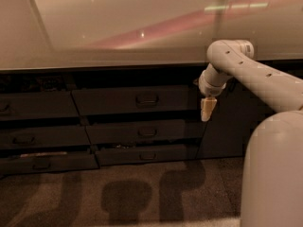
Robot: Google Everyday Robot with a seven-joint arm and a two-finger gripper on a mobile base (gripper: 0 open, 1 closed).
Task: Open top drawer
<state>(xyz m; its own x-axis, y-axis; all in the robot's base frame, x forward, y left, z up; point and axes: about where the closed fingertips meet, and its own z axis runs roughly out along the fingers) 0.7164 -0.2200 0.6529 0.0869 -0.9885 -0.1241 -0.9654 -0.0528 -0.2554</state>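
- Gripper (205,117) hangs tips-down off the right end of the top drawer (109,100); jaws wide open, holding nothing.
- The drawer's loop handle (147,99) lies well left of the jaws, roughly level, untouched.
- Risk: approaching with jaws this wide may strike the front instead of hooking the handle; dropping lower would catch the middle drawer (118,132).

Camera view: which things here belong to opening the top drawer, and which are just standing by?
Part of the job:
- top drawer
- its loop handle
- gripper, pointing down by the drawer's right end, away from the handle

Not involved:
- middle drawer and bottom drawer beneath it
- left drawer stack
- cabinet door
- countertop
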